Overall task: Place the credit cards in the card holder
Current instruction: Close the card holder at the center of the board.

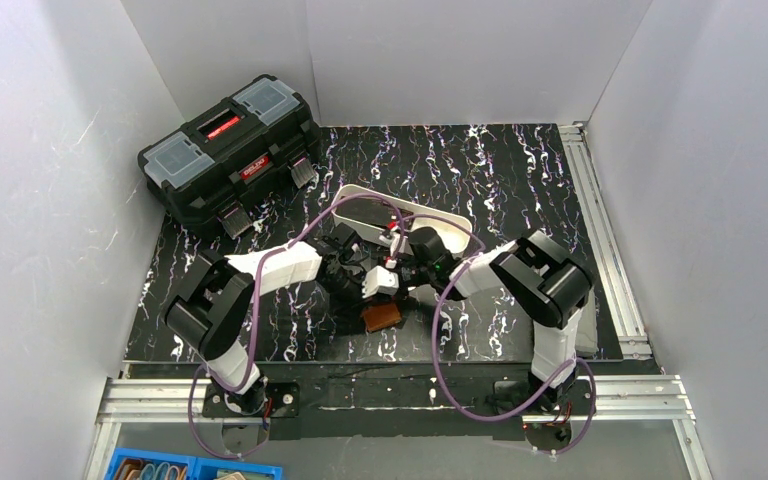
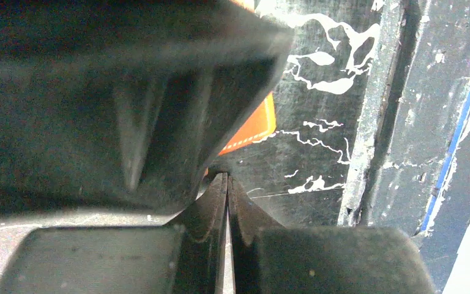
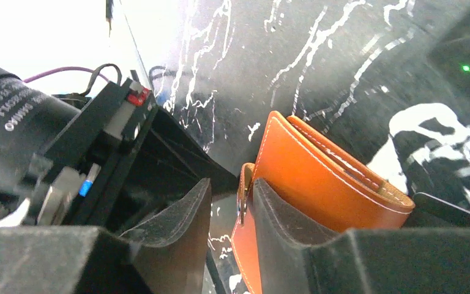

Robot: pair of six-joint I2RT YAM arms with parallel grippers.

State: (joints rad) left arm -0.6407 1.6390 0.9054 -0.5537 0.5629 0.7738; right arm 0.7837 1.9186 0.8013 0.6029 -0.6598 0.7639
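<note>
The card holder (image 1: 382,316), a small brown leather wallet, lies on the marbled black mat between the two arms. In the right wrist view the card holder (image 3: 336,180) stands on edge. Its strap side rests against the inner face of one finger (image 3: 281,226). My right gripper (image 3: 231,187) is open, with a gap between the strap and the other finger. My left gripper (image 2: 227,184) is shut, fingertips pressed together just below an orange corner of the card holder (image 2: 254,125). I cannot make out any credit cards in these views.
A big black toolbox (image 1: 230,150) sits at the back left. A long white oblong tray (image 1: 440,225) lies just behind the grippers. Aluminium rails (image 1: 605,240) edge the mat on the right and front. The left wrist body (image 3: 92,153) crowds my right gripper.
</note>
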